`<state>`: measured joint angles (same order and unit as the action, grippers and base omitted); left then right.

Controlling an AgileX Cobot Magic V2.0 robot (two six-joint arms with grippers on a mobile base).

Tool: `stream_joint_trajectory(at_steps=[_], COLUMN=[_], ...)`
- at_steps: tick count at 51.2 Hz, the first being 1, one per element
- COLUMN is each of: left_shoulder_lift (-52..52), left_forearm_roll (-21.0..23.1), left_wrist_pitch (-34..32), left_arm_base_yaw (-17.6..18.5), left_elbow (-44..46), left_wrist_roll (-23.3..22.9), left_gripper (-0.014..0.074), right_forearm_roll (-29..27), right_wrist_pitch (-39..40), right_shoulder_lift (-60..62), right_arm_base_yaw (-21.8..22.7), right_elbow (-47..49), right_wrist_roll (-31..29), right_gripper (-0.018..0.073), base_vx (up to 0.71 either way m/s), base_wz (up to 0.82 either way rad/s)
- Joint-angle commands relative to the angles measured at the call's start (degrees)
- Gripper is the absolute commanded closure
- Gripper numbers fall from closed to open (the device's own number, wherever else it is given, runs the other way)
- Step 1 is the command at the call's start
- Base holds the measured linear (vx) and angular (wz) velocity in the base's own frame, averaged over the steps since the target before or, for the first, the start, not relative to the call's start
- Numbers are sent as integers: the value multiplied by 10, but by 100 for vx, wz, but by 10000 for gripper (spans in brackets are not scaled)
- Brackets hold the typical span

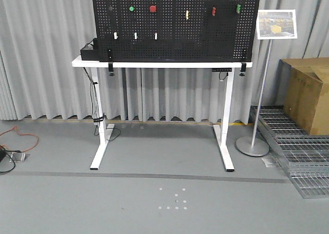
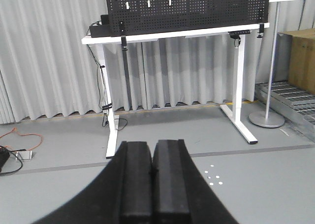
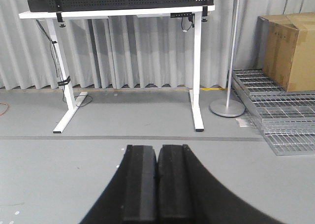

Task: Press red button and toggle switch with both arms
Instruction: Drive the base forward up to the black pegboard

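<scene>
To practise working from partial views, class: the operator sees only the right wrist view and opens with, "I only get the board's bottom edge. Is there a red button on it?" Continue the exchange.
Observer: Yes. The front view shows a red button high on the black board, just right of a green button.
Operator: Where is the left hand?
Observer: The left hand is shut and well back from the table.
Operator: Anything lower on the board?
Observer: Three small white switches sit in a row near its bottom edge.
</scene>
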<state>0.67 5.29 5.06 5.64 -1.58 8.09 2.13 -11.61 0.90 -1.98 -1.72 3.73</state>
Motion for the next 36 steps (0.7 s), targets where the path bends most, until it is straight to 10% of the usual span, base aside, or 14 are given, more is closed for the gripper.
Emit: stream_joint_trajectory(at_steps=[1, 36], left_shoulder_lift=[9, 9], left_forearm_roll=[0, 0], left_wrist_pitch=[-45, -45], left_arm_base_yaw=[-1, -1], left_elbow=[-20, -20], left_wrist_roll=[-5, -5], left_gripper=[595, 595], right_forearm_roll=[1, 1], right_wrist_pitch=[47, 47], right_shoulder_lift=[6, 6], right_arm_base_yaw=[4, 4], right_elbow=[-7, -7], right_wrist_roll=[-5, -5], right_gripper=[562, 562], base_vx=[0, 0], base_wz=[0, 0])
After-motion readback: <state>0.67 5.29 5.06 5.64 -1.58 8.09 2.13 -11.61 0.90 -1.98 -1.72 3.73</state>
